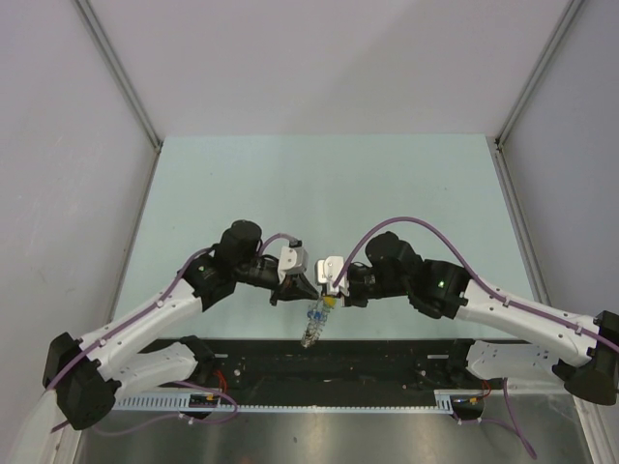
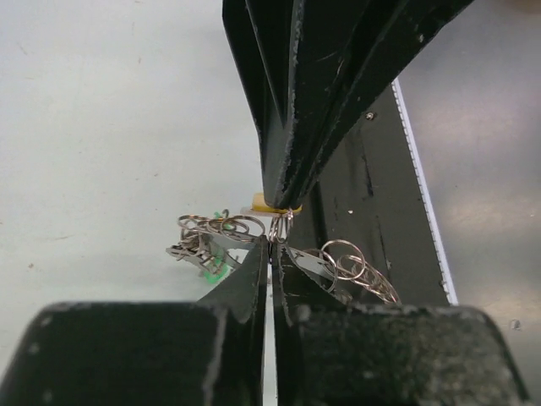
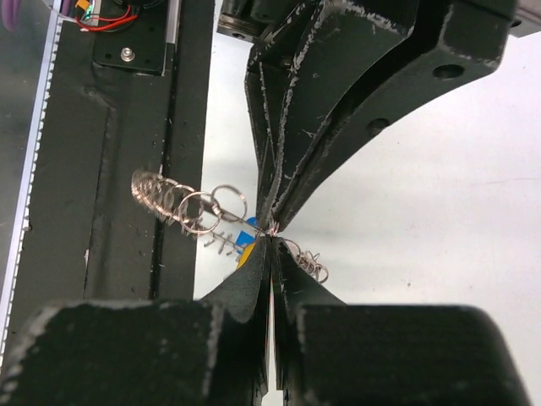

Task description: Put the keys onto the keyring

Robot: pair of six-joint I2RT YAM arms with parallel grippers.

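Bright, soft, even light; no hard shadows.
The overhead view is sharp, and the table is evenly lit. In both wrist views, the near fingers at 6 o'clock are dark and blurred. The keyring glints, perhaps slightly overexposed.

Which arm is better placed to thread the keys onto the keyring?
Probably right: the right end effector is shut on the yellow key head, while the left end effector pinches the keyring.
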